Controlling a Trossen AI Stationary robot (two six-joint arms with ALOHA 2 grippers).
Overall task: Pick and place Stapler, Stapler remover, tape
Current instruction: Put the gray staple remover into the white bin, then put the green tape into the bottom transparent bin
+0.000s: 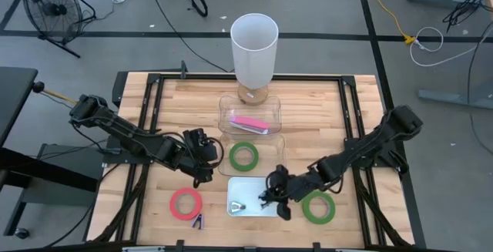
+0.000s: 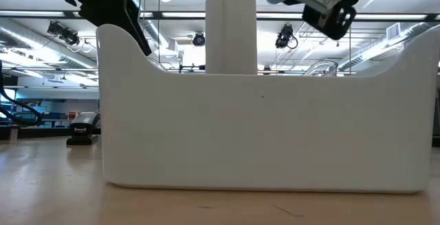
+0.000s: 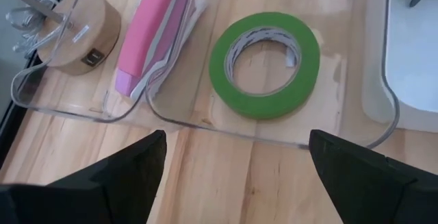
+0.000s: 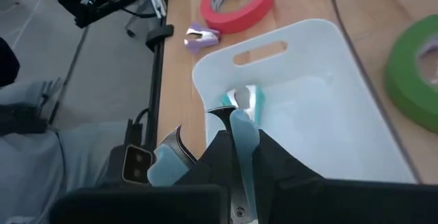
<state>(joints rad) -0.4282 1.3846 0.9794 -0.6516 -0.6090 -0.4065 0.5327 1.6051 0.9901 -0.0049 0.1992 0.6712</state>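
The pink stapler [image 1: 251,123] lies in the far clear tray [image 3: 68,107]. A green tape roll [image 1: 243,156] lies flat in the near clear tray, just beyond my open, empty left gripper [image 3: 236,172], which also shows in the high view [image 1: 202,162]. My right gripper [image 1: 271,196] is over the white tray [image 1: 258,184], shut on a pale blue staple remover [image 4: 236,131]. A teal staple remover [image 4: 246,95] lies on the tray floor. A red tape roll [image 1: 186,203], a purple staple remover [image 1: 198,221] and a second green roll [image 1: 318,207] lie on the table. My right gripper pinches the pale blue staple remover's plastic body [image 4: 241,142] between its two fingers. The fingers slant down from the table's right side. The remover's metal claws [image 4: 220,112] stick out past the fingertips, toward the white tray's floor. I cannot tell whether it touches the tray.
A tall white lamp [image 1: 254,40] on a round wooden base [image 3: 75,35] stands behind the clear trays. In the low view the white tray's wall [image 2: 261,135] fills the picture and hides the table's things. Bare wood lies at the table's left and far right.
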